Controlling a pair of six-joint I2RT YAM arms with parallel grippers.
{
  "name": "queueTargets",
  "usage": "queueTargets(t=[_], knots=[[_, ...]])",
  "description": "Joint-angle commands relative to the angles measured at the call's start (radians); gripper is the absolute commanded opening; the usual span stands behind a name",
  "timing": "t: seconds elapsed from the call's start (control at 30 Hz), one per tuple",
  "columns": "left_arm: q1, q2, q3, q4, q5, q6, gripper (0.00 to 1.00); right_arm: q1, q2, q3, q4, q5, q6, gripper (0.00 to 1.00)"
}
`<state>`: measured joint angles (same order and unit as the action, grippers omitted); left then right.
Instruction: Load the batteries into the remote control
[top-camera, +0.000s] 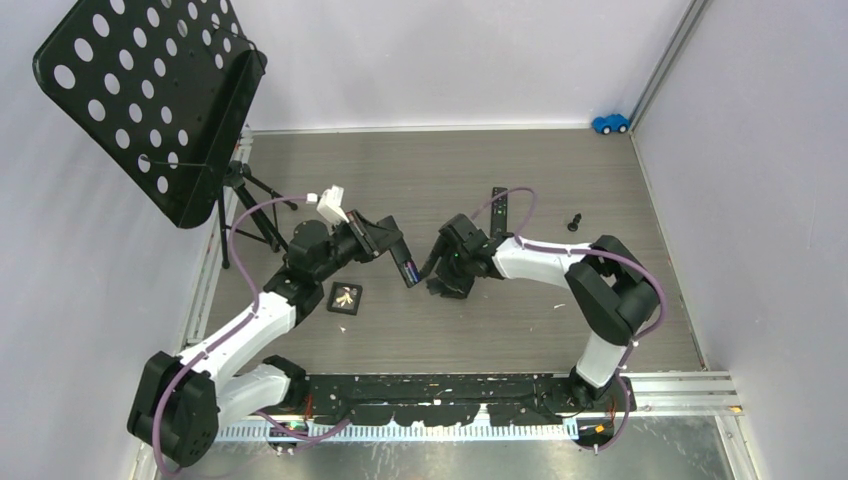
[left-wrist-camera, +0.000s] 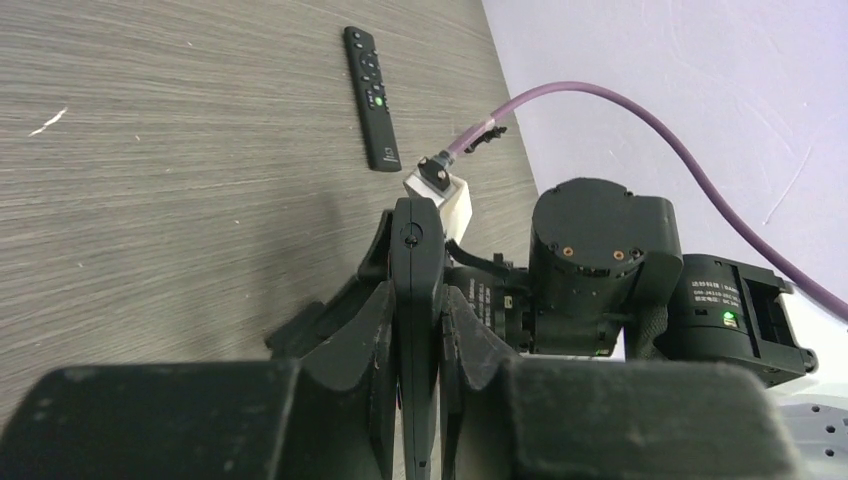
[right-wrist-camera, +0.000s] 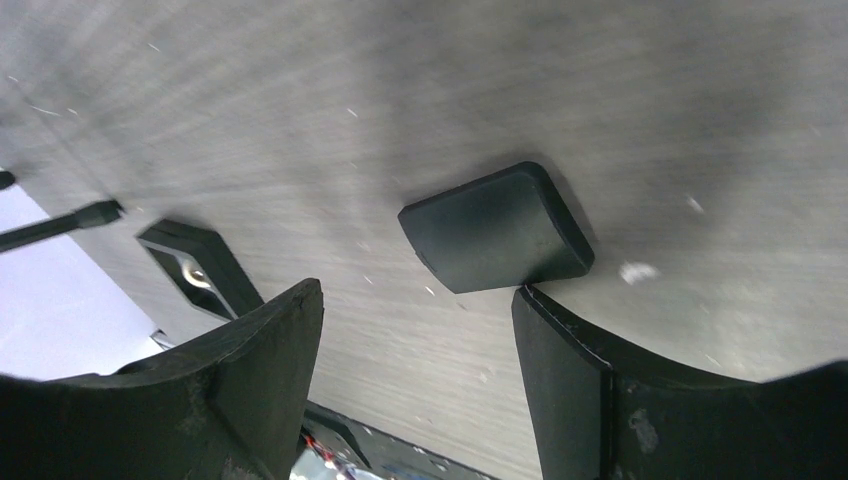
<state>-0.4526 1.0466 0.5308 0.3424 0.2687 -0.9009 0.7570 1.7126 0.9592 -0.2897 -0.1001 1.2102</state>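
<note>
My left gripper (top-camera: 393, 248) is shut on a black remote (top-camera: 408, 268) and holds it above the table. It shows edge-on between the jaws in the left wrist view (left-wrist-camera: 416, 235). Small red and blue spots, seemingly batteries (top-camera: 409, 270), show on its upturned face, too small to tell more. My right gripper (top-camera: 441, 281) is open and empty, low over the table just right of the held remote. In the right wrist view (right-wrist-camera: 415, 300) the small black cover plate (right-wrist-camera: 495, 228) lies flat on the table, just beyond the right fingertip.
A second black remote (top-camera: 498, 210) (left-wrist-camera: 370, 95) lies farther back. A small black tray (top-camera: 345, 298) (right-wrist-camera: 200, 268) with pale bits lies near the left arm. A music stand (top-camera: 150, 100) stands far left. A small black piece (top-camera: 574, 222) and a blue toy car (top-camera: 610, 123) lie at the back right.
</note>
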Motion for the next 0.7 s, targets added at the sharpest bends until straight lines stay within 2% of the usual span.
queueTargets(t=[0.0,0.13,0.27,0.37,0.43,0.5,0.57,0.6,0.67], knots=[[0.011,-0.057,0.043,-0.018,-0.045,0.035,0.0,-0.021,0.054,0.065,0.098,0.067,-0.008,0.74],[0.015,-0.103,0.043,-0.079,-0.093,0.049,0.0,-0.044,0.027,0.077,0.182,0.06,-0.039,0.73],[0.018,-0.136,0.046,-0.123,-0.125,0.06,0.0,-0.067,-0.048,0.057,0.283,-0.06,-0.137,0.68],[0.019,-0.159,0.048,-0.158,-0.15,0.063,0.0,-0.074,-0.113,0.055,0.273,-0.093,-0.328,0.7],[0.02,-0.171,0.05,-0.196,-0.174,0.064,0.0,-0.076,-0.134,0.08,0.183,-0.059,-0.498,0.76],[0.02,-0.178,0.051,-0.221,-0.193,0.063,0.0,-0.078,-0.113,0.142,0.056,0.01,-0.644,0.77],[0.022,-0.181,0.051,-0.235,-0.201,0.061,0.0,-0.083,-0.053,0.217,-0.04,0.077,-0.737,0.71],[0.022,-0.182,0.051,-0.236,-0.2,0.059,0.0,-0.085,-0.017,0.263,-0.087,0.092,-0.772,0.64],[0.022,-0.182,0.053,-0.237,-0.195,0.059,0.0,-0.085,0.065,0.351,-0.17,0.095,-0.807,0.43]])
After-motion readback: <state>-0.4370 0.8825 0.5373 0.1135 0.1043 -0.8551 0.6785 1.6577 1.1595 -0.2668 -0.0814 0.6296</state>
